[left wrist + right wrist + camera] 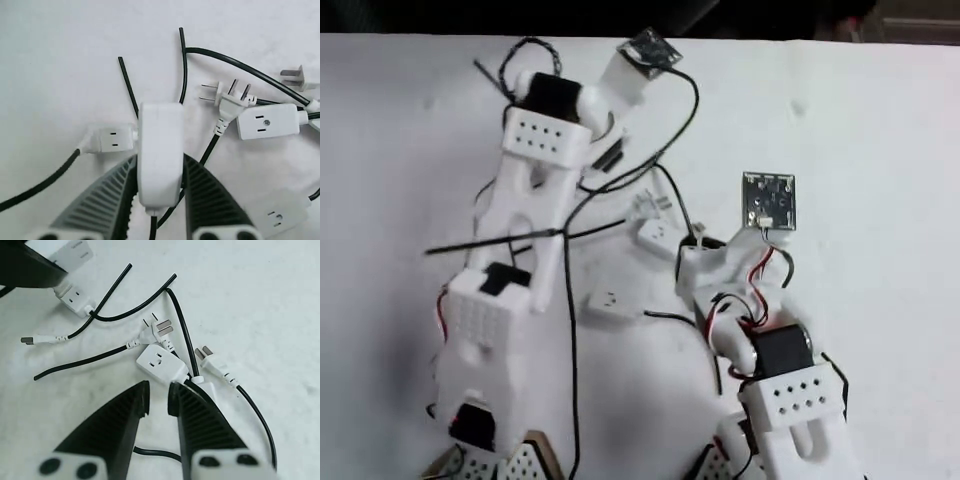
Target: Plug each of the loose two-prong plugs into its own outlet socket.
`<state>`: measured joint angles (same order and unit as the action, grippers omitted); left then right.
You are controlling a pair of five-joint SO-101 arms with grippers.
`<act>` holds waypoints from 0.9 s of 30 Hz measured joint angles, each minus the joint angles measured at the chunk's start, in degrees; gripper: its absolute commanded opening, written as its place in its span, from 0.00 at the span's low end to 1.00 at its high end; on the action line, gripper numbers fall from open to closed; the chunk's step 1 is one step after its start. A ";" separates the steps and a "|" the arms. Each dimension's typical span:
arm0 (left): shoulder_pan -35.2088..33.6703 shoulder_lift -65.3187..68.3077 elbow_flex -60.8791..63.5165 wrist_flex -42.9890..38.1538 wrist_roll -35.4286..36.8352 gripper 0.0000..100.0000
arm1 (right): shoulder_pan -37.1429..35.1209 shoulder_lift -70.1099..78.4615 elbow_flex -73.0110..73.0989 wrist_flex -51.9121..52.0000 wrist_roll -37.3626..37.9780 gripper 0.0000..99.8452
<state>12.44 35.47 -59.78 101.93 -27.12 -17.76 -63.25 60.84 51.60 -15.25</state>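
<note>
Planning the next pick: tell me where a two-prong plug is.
In the left wrist view a two-prong plug lies on the table right beside the white three-hole socket, near the white block held by the left gripper.

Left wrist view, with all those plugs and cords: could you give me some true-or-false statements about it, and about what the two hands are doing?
1. The left hand grips a white block between its fingers. True.
2. A two-prong plug is pushed into the three-hole socket. False: it lies loose beside the socket, its prongs bare.
3. The right hand holds a plug. False: its fingers stand slightly apart with nothing between them.
4. A two-prong plug lies loose on the table. True.
5. The cords are all white. False: they are black; the plugs and sockets are white.
</note>
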 measured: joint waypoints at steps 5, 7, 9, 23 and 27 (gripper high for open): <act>0.00 -10.55 12.84 0.00 0.00 0.02 | 0.00 0.00 0.00 0.00 0.00 0.07; 0.00 -15.82 19.96 0.00 0.00 0.02 | 0.00 0.00 0.00 0.00 0.00 0.07; 0.00 -21.54 27.43 -0.09 0.00 0.02 | 0.00 0.00 0.00 0.00 0.00 0.07; 0.00 -55.74 78.24 -10.64 0.00 0.02 | 0.00 0.00 0.00 0.00 0.00 0.07; 0.00 -59.52 90.90 -16.79 0.00 0.02 | 0.00 0.00 0.00 0.00 0.00 0.07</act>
<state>12.44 -24.04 31.12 85.14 -27.12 -17.76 -63.25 60.84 51.60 -15.25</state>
